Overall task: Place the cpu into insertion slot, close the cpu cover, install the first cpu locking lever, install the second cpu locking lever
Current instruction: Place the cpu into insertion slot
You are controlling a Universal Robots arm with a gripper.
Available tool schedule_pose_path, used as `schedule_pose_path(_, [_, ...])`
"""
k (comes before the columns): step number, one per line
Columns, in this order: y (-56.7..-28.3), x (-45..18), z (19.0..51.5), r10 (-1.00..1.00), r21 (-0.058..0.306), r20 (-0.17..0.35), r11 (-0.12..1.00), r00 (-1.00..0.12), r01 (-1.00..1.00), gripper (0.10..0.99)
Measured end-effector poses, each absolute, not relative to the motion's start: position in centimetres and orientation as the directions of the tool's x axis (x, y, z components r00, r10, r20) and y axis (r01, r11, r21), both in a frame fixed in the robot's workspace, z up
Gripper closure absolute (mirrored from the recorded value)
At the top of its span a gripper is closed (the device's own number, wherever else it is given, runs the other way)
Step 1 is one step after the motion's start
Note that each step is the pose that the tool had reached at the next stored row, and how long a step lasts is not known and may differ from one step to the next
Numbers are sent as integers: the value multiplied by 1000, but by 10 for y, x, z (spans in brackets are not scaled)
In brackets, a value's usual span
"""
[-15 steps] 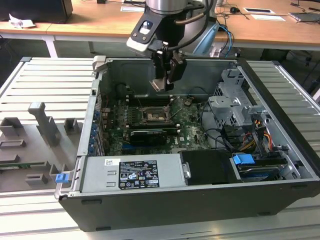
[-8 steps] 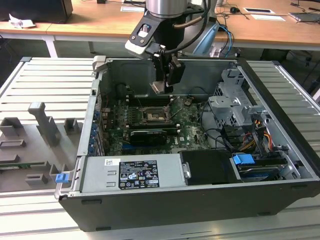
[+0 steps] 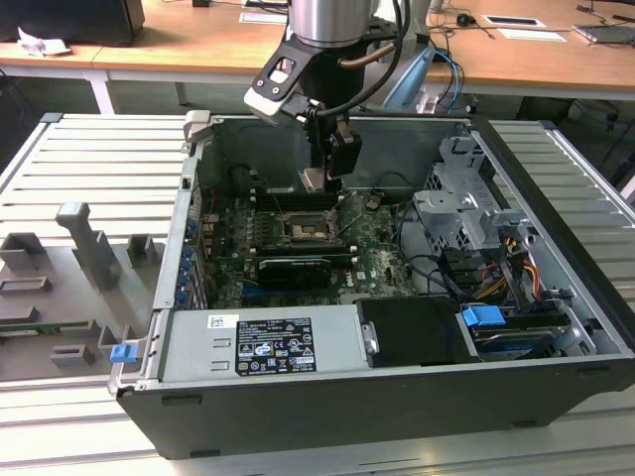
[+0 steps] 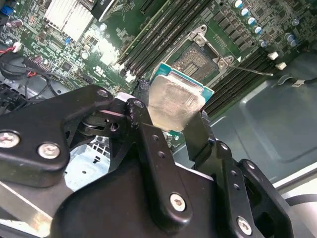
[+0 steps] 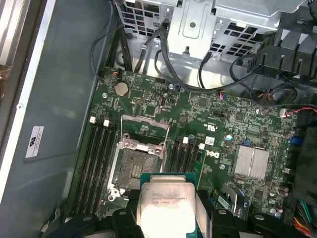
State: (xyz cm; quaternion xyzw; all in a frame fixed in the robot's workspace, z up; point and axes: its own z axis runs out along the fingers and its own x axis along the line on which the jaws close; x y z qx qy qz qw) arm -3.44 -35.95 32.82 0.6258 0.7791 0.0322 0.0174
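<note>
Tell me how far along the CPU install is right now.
Done: nothing is seated yet. The insertion slot lies empty and the cpu cover is flipped open. In hand: the gripper holds the cpu above the board, short of the slot. Left: seating the chip, closing the cover and latching both levers.

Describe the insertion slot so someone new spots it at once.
Inside the open computer case, find the green board. On it, between two banks of long black memory strips, lies the insertion slot: a square dark recess with a silver rim, unlike its narrow neighbours.
</note>
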Motion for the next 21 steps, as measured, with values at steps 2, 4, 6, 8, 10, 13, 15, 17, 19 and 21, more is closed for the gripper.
schedule_pose_path(2, [-360, -34, 328, 978, 72, 13, 209, -210, 975, 561])
schedule_pose_path(4, [-359, -34, 327, 979, 72, 13, 202, -203, 977, 561])
schedule_pose_path(6, [-359, -34, 327, 982, 72, 13, 185, -186, 980, 561])
schedule_pose_path(8, [-359, -34, 327, 986, 72, 13, 162, -164, 984, 561])
schedule_pose_path(10, [-359, -34, 327, 992, 72, 13, 127, -129, 989, 561])
schedule_pose_path(13, [-359, -34, 326, 996, 72, 12, 87, -89, 994, 561])
schedule_pose_path(15, [-359, -35, 326, 997, 72, 12, 81, -82, 994, 561])
schedule_pose_path(17, [-359, -35, 325, 997, 72, 13, 81, -82, 994, 561])
schedule_pose_path(19, [-359, -35, 323, 997, 72, 13, 81, -82, 994, 561])
schedule_pose_path(21, [-359, -35, 323, 997, 72, 12, 81, -82, 994, 561])
